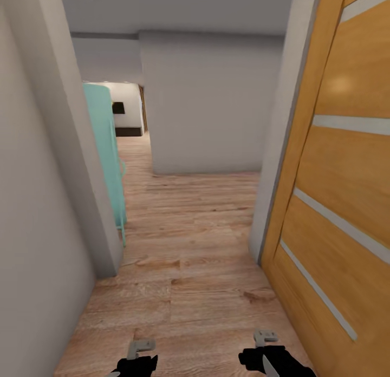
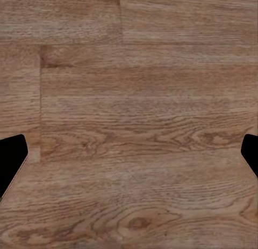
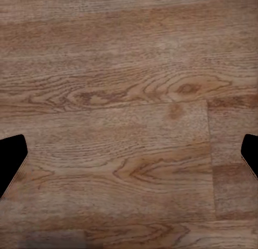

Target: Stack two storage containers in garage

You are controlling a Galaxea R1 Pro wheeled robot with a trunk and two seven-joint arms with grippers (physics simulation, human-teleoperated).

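The left gripper (image 1: 135,361) and the right gripper (image 1: 266,352) hang low at the near edge of the head view, both empty. In each wrist view the two dark fingertips (image 2: 12,158) (image 3: 12,158) sit at opposite edges with bare wood floor (image 2: 134,115) between them, so both grippers are spread wide.

The robot stands in a narrow passage: a pale wall (image 1: 38,203) on the left, a wooden door (image 1: 336,203) with glass strips on the right, open against its frame. Farther ahead is a turquoise panel (image 1: 105,149) on the left and a grey wall (image 1: 211,106) across the hall.

No bin is in sight, so their place cannot be told from here. This looks like travel toward the living room to fetch one. The next move calls for driving ahead and turning left past the far wall, keeping clear of the door.
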